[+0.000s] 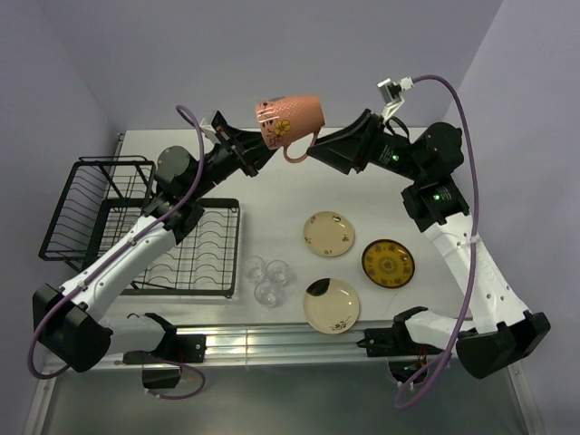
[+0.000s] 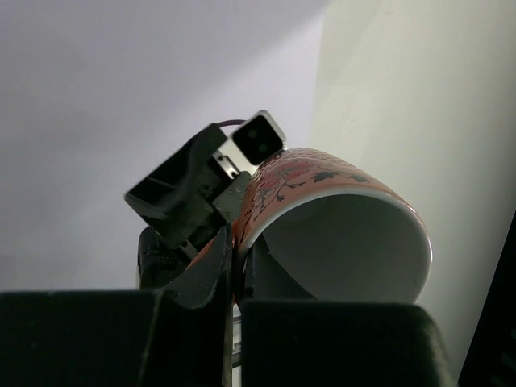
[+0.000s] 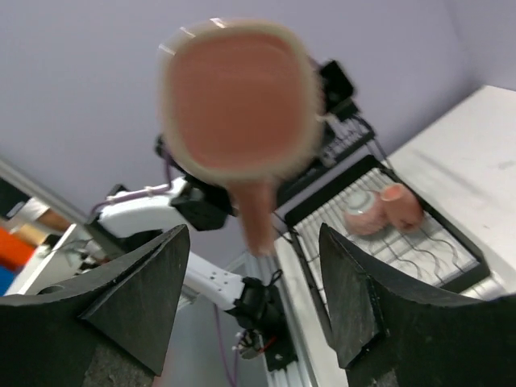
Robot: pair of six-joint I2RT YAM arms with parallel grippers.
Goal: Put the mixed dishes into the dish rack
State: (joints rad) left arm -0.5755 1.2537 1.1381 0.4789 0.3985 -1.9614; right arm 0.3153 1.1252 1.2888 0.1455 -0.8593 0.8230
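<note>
A: Where is the mug, measured from the dish rack (image 1: 195, 258)?
B: Right of the rack and behind it, lifted well off the table (image 1: 272, 204). The left gripper (image 1: 256, 145) is clamped tight on the rim wall of the pink mug (image 1: 290, 120), one finger inside and one outside.
A: And further right of the rack?
B: The right gripper (image 1: 319, 152) faces the mug's base, jaws spread wide, touching nothing I can see.
A: How will it handle?
B: Stiff, glazed, likely slick and easy to chip (ceramic, I judge). A rim pinch is thin purchase; the handle (image 1: 294, 156) offers a surer hold.
</note>
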